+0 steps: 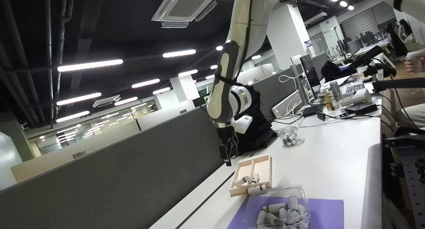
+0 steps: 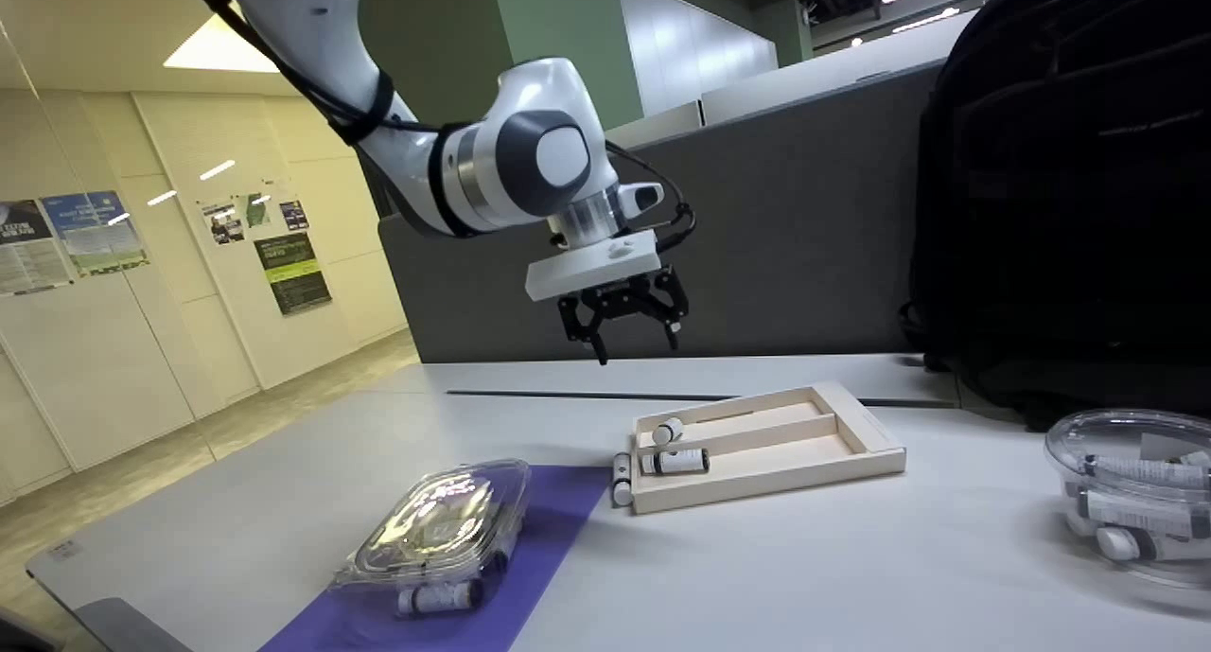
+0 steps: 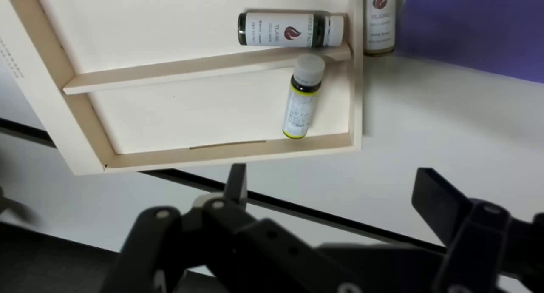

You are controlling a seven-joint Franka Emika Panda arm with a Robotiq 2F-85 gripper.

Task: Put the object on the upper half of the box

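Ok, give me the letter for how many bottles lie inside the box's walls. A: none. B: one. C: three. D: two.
D: the wrist view shows a yellow-banded bottle and a second bottle within the walls of the box, while a third bottle lies outside, beside it.
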